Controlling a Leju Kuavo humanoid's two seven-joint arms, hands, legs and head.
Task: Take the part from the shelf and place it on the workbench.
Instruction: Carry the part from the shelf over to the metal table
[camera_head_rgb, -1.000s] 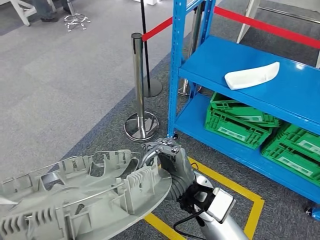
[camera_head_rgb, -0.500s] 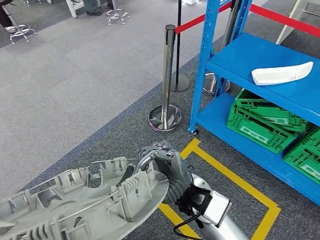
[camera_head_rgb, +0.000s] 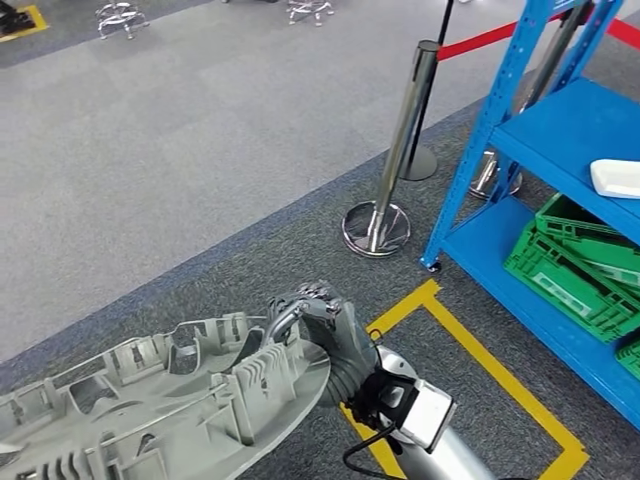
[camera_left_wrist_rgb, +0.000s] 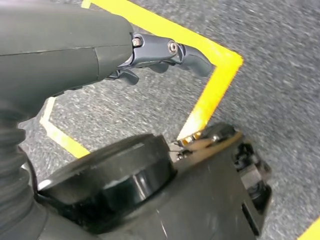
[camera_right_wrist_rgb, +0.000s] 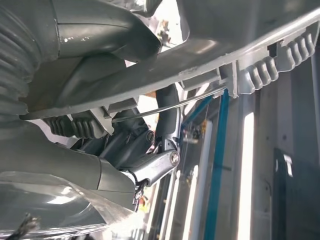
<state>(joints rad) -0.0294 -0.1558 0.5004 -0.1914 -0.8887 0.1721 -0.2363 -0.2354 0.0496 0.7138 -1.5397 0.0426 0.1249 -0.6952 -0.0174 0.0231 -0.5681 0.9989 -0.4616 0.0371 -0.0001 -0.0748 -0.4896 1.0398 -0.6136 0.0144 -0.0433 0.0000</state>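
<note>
While the blue shelf (camera_head_rgb: 528, 150) sits off to its right, the robot's right hand (camera_head_rgb: 328, 325) grips one end of the long grey ribbed part (camera_head_rgb: 158, 400), carried level above the carpet (camera_head_rgb: 189, 150), presumably toward the workbench; the left hand (camera_left_wrist_rgb: 166, 50) hangs empty, fingers apart.

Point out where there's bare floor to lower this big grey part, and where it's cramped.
Free: the lighter grey carpet left of the stanchion, and the dark floor inside the yellow tape outline. Crowded: the blue shelf holds green crates and a white piece. The right hand grips the grey part.
</note>
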